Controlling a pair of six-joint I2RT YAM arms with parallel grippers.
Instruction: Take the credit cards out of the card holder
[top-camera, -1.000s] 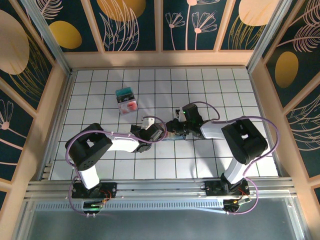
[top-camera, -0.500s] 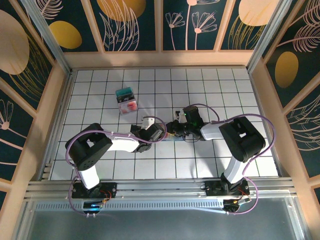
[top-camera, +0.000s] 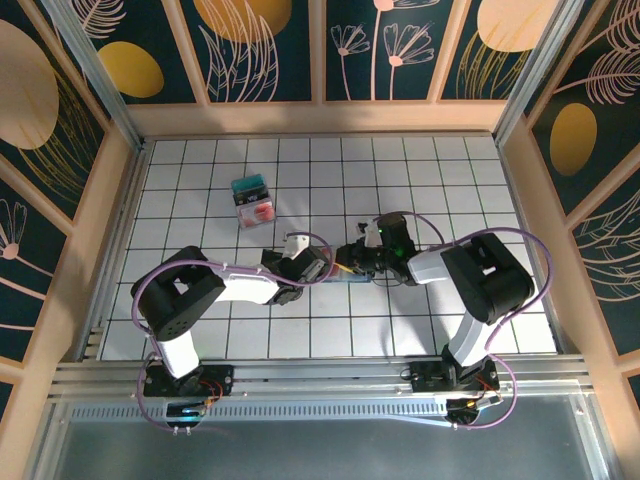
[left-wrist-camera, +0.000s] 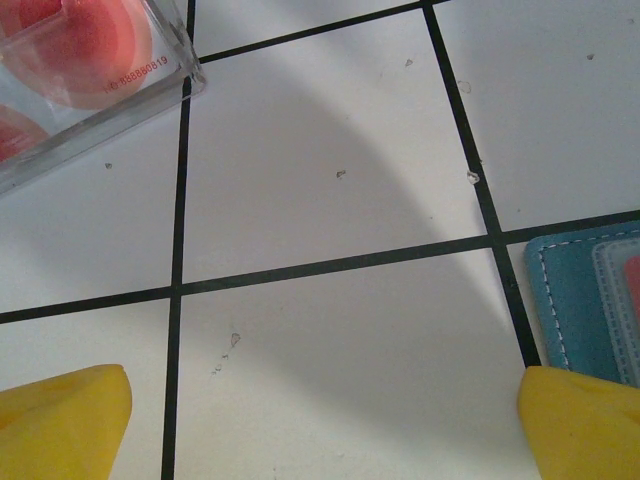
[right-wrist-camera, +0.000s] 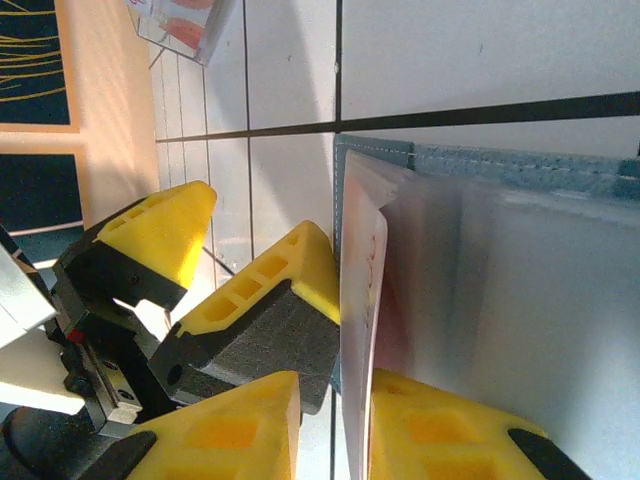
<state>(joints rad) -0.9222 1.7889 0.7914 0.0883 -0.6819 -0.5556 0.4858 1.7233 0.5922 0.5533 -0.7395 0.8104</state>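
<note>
The card holder (right-wrist-camera: 520, 168) is slate-blue with a stitched edge and lies flat on the white tiles between both grippers (top-camera: 346, 277). A pale, pink-tinted credit card (right-wrist-camera: 358, 300) stands lifted out of its pocket. My right gripper (right-wrist-camera: 335, 430) straddles that card's edge, jaws narrowed. One finger (right-wrist-camera: 450, 430) is against the card, and a slim gap remains at the other finger (right-wrist-camera: 240, 425). My left gripper (left-wrist-camera: 325, 430) is wide open with bare tile between its fingers. One of its yellow fingertips (right-wrist-camera: 285, 275) rests at the holder's edge. The holder's corner (left-wrist-camera: 575, 290) shows beside it.
A clear case with pink and teal cards (top-camera: 252, 201) lies on the tiles at the back left, its corner (left-wrist-camera: 80, 70) near my left gripper. Wooden walls (top-camera: 110, 200) surround the tiled floor. Free tiles lie at the right and the back.
My right wrist has shifted slightly to the right and nearer, and its jaws have narrowed around the card. The left arm has stayed still and open.
</note>
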